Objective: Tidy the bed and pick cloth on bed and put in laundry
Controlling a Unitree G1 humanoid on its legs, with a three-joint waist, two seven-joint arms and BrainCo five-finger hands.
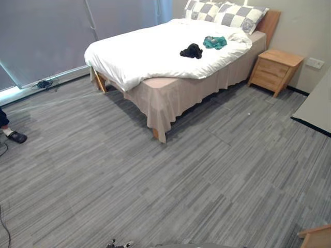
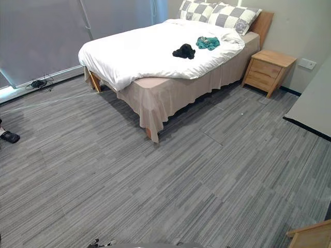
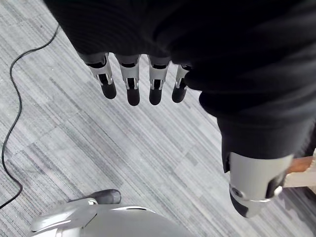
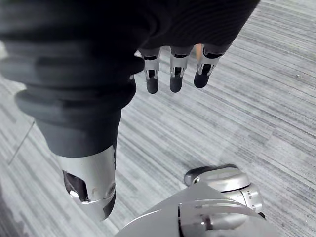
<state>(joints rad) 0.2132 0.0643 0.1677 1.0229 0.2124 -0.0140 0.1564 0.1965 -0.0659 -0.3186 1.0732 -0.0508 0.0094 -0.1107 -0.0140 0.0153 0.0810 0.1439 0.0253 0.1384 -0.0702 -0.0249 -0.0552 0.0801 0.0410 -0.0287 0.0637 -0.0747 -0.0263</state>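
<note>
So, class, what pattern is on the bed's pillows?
Grey-and-white checks on the pillows, clearest in the right eye view.

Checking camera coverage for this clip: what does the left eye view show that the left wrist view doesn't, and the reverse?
Left eye view: the bed with a white duvet, a black cloth and a teal cloth lying apart on it, checkered pillows, and a wooden nightstand beside it. Left wrist view: the left hand, fingers straight, holding nothing, above the grey striped carpet. Shared: that carpet.
</note>
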